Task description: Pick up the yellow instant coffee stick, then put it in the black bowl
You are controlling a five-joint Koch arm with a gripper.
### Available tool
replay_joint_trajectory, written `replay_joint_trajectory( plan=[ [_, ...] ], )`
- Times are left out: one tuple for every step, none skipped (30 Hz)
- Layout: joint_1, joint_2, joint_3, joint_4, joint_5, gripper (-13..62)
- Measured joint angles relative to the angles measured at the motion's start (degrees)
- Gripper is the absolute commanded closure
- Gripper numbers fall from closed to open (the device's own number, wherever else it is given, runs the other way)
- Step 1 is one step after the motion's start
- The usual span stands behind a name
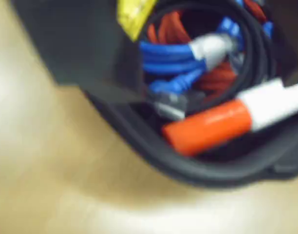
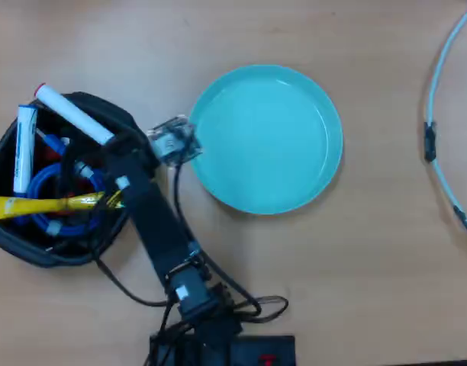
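The black bowl (image 2: 27,252) stands at the left of the overhead view, full of cables and pens; its thick rim (image 1: 188,170) crosses the wrist view. The yellow instant coffee stick (image 2: 43,206) lies level across the bowl's opening, its left end reaching past the bowl's left rim. Its right end sits in my gripper (image 2: 111,197), which hangs over the bowl's right side and is partly open. In the blurred wrist view the stick (image 1: 134,14) shows at the top beside my dark jaw.
Inside the bowl are a white marker with a red end (image 2: 73,114), a white and blue tube (image 2: 24,149) and blue and orange cables (image 1: 173,53). A round teal plate (image 2: 264,137) lies right of the bowl. A pale cable (image 2: 439,114) runs along the table's right edge.
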Motion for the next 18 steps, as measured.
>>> replay_joint_trajectory(
  plan=[
    [2.5,0.1,0.0,-0.1,-1.1,20.6],
    [5.0,0.3,0.4,-0.2,-1.9,20.6],
    [7.0,0.6,1.9,-0.2,-2.5,20.6],
    [8.5,1.3,4.1,-0.4,-2.5,20.6],
    [9.8,2.2,7.2,-0.8,-2.5,20.6],
    [10.9,3.3,11.7,-2.0,-2.5,20.6],
    [12.0,4.4,16.3,-4.3,-2.5,20.6],
    [13.4,6.2,21.5,-7.6,-2.5,20.6],
    [14.7,8.4,27.2,-11.9,-2.7,20.6],
    [16.0,11.3,33.0,-16.4,-3.2,20.6],
    [17.0,14.3,38.2,-20.7,-3.5,20.6],
    [17.6,17.8,42.6,-24.3,-3.5,20.6],
    [18.0,21.8,46.8,-27.5,-3.6,20.6],
    [18.6,25.3,50.6,-29.9,-3.5,20.6],
    [19.4,28.9,54.9,-31.8,-3.5,20.6],
    [20.2,32.3,59.3,-33.3,-3.5,20.6],
    [21.3,35.8,63.9,-34.6,-3.1,20.6],
    [22.2,38.9,68.8,-36.3,-2.3,20.6]
  ],
)
